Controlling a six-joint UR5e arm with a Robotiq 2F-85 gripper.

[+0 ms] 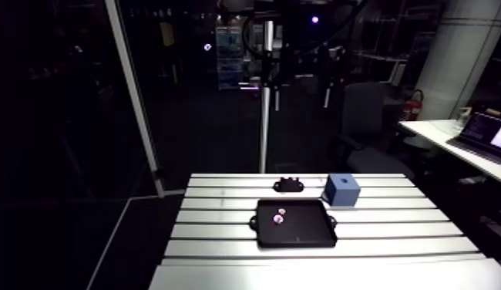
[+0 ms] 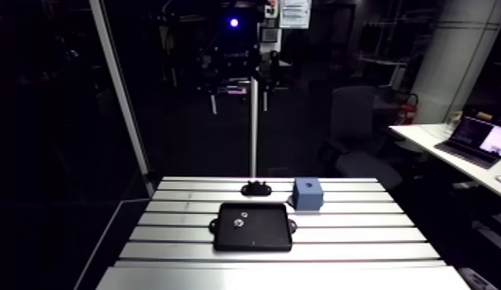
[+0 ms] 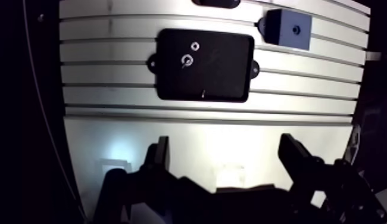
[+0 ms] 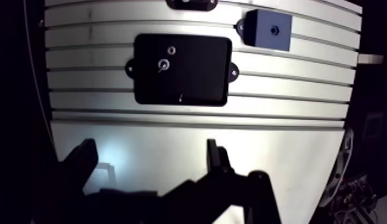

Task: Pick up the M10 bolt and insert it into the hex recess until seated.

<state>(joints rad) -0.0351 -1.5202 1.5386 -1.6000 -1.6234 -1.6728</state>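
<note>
Jaws wide and empty, the gripper (image 3: 225,146) hangs well short of the tray (image 3: 225,83); the bolt (image 3: 187,60) lies inside, toward 10 o'clock. Centre over it, avoiding the smaller piece (image 3: 195,45) at its 1 o'clock.

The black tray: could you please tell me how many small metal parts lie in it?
2. The larger part lies in the tray, in the half away from the blue block; the smaller part lies close beside it. Nothing appears hidden.
</note>
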